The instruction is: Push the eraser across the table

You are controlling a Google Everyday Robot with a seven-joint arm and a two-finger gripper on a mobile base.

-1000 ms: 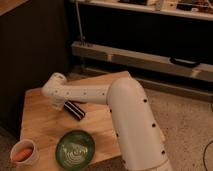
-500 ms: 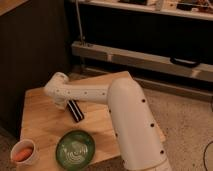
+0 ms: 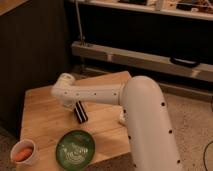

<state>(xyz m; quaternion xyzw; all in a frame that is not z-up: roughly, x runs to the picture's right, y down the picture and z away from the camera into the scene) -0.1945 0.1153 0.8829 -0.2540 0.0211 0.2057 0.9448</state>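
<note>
Wooden table carries the gripper, its fingers hidden, state untellable. Black eraser lies just right of it; green bowl and white cup sit nearer the camera.

Scanning for lettering, and there is nothing to read anywhere. The white arm carries only small dark dots, no letters or numbers. The eraser shows thin pale stripes along its length, no brand name. The gripper sits at the eraser's far end, over the middle of the table, and has no marking on it. The green bowl, nearer the camera than the eraser, has pale ring patterns inside but no words. The white cup, left of the bowl, is plain. The dark shelving behind the table offers no legible sign.
</note>
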